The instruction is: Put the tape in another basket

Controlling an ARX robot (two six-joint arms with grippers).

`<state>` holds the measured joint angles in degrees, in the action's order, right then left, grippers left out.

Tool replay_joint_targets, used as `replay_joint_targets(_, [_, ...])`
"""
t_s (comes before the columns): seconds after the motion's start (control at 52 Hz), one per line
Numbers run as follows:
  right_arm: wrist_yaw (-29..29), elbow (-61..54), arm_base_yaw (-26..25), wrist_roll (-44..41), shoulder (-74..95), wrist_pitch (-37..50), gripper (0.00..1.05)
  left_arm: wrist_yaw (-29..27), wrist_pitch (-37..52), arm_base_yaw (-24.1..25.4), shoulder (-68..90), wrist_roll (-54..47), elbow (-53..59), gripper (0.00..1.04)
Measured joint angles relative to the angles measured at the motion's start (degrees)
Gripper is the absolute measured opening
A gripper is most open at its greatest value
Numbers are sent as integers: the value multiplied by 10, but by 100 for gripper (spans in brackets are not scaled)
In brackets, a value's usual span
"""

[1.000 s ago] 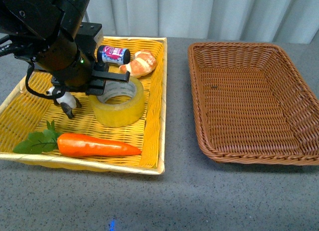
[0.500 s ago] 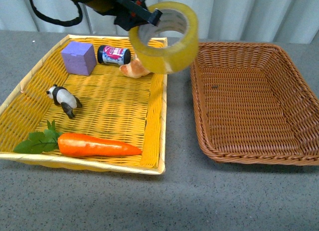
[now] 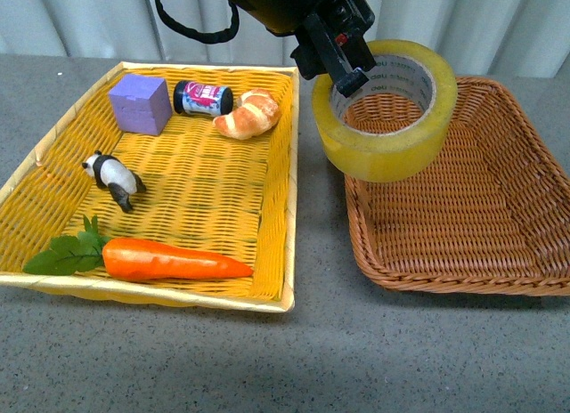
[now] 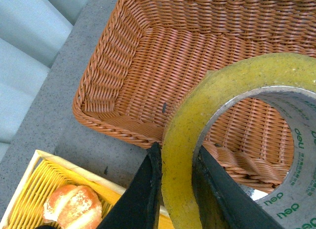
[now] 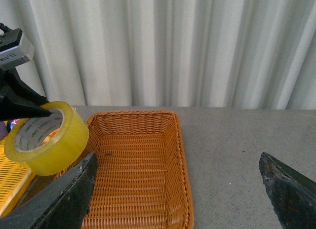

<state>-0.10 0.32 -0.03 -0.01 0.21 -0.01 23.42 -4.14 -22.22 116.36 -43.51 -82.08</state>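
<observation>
Hanging in the air, the tape [image 3: 383, 153] sits above the basket [image 3: 445, 279], over the rim that faces the yellow tray [image 3: 276, 177]. The left tool [image 3: 345, 72] has it. The left wrist view shows best how: one finger inside the ring and one outside, pinching the roll's wall, with green print on the pale core. The right tool [image 5: 175, 192] turns up in its own wrist view alone, fingers spread wide with nothing between them, on the basket's near side. Only the front view shows the whole tray, just beside the basket on the tabletop [image 3: 321, 360]. In the tray are a purple cube [image 3: 141, 103], a small can [image 3: 203, 99], a croissant [image 3: 249, 113], a panda figure [image 3: 114, 175] and a carrot [image 3: 174, 259].
</observation>
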Motion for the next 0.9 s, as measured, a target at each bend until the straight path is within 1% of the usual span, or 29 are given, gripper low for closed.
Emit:
replay_joint_targets(0.077, [2,0,0,-2,1,-2,96,-1,0,0,0,-1,0,16])
replay_joint_targets(0.096, [12,8,3,-15,10,-24,96,-2,0,0,0,-1,0,16])
replay_joint_targets(0.135, [15,21,3,-37,27,-51,96,-3,0,1,0,-2,0,16])
replay_joint_targets(0.192, [9,39,0,-86,81,-54,96,-3,0,1,0,-2,0,16])
replay_joint_targets(0.25, [-16,69,-8,-122,157,-38,96,-3,0,0,0,-2,0,16])
replay_joint_targets(0.288, [-39,103,-15,-129,227,-26,96,-3,0,0,0,-2,-1,16])
replay_joint_targets(0.404, [-87,189,-23,-129,411,51,96,-2,0,0,0,-2,-2,16])
replay_joint_targets(0.5, [-104,237,-18,-129,517,86,96,-3,0,0,0,-3,-2,15])
replay_joint_targets(0.615, [-123,292,-2,-128,618,96,96,-3,0,1,0,-3,-2,15])
replay_joint_targets(0.731, [-128,349,24,-127,704,91,96,-3,0,1,0,-3,-2,15])
replay_joint_targets(0.808, [-124,393,50,-126,756,81,96,-2,0,0,0,-3,-2,15])
replay_joint_targets(0.904, [-102,438,91,-120,805,70,96,-3,0,0,0,-3,-2,15])
